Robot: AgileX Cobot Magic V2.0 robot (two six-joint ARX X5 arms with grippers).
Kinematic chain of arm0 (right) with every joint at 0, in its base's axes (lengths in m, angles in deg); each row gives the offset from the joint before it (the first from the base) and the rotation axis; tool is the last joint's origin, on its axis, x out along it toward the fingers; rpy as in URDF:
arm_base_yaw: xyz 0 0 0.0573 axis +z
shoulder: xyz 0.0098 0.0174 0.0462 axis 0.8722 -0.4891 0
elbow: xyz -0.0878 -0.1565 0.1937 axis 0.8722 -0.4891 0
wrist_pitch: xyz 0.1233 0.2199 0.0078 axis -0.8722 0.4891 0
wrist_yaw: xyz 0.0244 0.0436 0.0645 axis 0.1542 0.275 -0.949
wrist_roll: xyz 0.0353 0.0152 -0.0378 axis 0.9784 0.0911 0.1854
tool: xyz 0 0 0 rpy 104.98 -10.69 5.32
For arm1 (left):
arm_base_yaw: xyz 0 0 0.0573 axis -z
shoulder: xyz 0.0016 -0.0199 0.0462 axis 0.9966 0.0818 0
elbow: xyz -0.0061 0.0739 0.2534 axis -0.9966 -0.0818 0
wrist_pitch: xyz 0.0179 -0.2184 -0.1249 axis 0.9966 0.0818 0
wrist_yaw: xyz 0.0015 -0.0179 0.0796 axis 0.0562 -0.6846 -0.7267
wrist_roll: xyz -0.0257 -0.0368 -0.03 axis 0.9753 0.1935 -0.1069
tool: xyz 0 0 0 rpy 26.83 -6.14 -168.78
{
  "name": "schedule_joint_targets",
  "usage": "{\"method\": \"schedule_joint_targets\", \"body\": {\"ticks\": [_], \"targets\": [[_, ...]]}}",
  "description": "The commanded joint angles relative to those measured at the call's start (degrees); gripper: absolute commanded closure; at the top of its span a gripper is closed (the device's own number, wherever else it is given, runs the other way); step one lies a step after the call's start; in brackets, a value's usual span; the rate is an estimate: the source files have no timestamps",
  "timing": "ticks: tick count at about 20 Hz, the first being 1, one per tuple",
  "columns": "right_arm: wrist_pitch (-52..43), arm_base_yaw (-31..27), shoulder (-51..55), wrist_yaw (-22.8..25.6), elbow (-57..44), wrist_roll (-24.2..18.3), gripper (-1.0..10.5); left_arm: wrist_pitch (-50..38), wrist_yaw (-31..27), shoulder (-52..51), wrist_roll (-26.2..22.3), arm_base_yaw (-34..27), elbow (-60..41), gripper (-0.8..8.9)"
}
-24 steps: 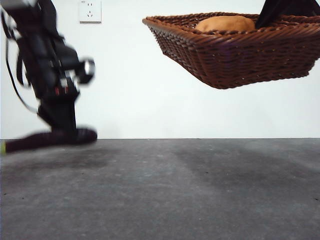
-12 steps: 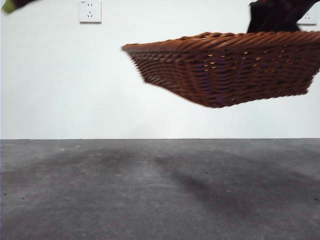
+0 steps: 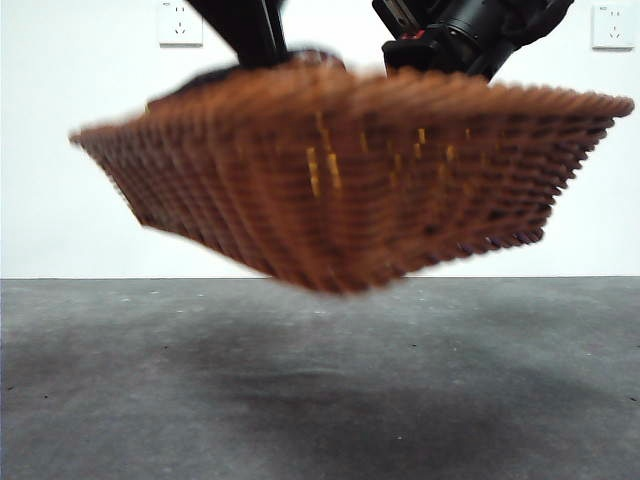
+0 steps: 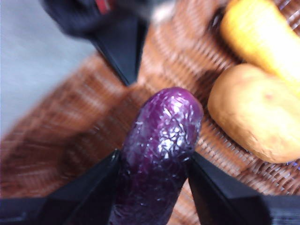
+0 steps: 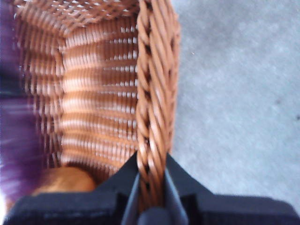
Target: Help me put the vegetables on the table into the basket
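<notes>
The reddish-brown wicker basket (image 3: 350, 170) hangs tilted in the air above the table (image 3: 320, 380), blurred by motion. My right gripper (image 5: 151, 187) is shut on its braided rim (image 5: 157, 84). My left gripper (image 4: 154, 187) is shut on the dark purple eggplant (image 4: 161, 150), holding it over the basket floor (image 4: 70, 140). The orange-brown potato (image 4: 255, 115) and the yellow corn cob (image 4: 255, 33) lie inside the basket beside it. In the right wrist view the potato (image 5: 65, 180) shows low in the basket and the eggplant (image 5: 14, 140) is a purple blur.
Two dark arms (image 3: 460, 35) come down behind the basket in the front view. Wall sockets (image 3: 180, 22) are on the white wall behind. The other gripper's black jaw (image 4: 119, 47) shows on the rim in the left wrist view.
The basket swung left, nearer and lower across the front view, tilting more. The eggplant, lifted off the table a second ago, is now over the basket interior.
</notes>
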Motion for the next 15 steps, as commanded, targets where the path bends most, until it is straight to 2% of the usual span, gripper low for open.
{"method": "schedule_joint_targets", "body": {"ticks": [1,4,6,10,11,13,14,15], "targets": [[-0.52,-0.09,-0.2,-1.03,0.04,0.66,9.6,-0.5,0.9,2.84,-0.63,0.72,-0.33,8.22],[-1.2,-0.09,-0.2,-1.05,0.07,0.59,9.6,-1.49,0.96,5.9,-0.46,1.75,-0.33,8.22],[-1.92,-0.09,-0.22,-1.05,0.07,0.44,9.6,-2.21,4.76,7.06,0.39,2.43,-0.33,8.22],[-2.21,-0.15,-0.22,0.0,0.07,0.26,9.6,-3.65,3.43,7.06,1.79,3.65,-0.33,8.12],[-2.23,-0.13,-0.22,0.0,0.07,0.24,9.6,-3.67,3.43,7.06,3.02,3.63,-0.33,7.66],[-2.23,-0.13,-0.22,0.02,0.07,0.24,9.6,-3.72,3.41,7.06,4.46,3.48,-0.33,4.65],[-2.23,-0.13,-0.22,0.02,0.04,0.24,9.6,-3.82,3.41,7.06,5.46,3.28,-0.33,3.99],[-2.16,-0.13,-0.22,0.02,0.07,0.24,9.6,-3.96,3.43,7.06,5.97,3.26,-0.33,4.01]]}}
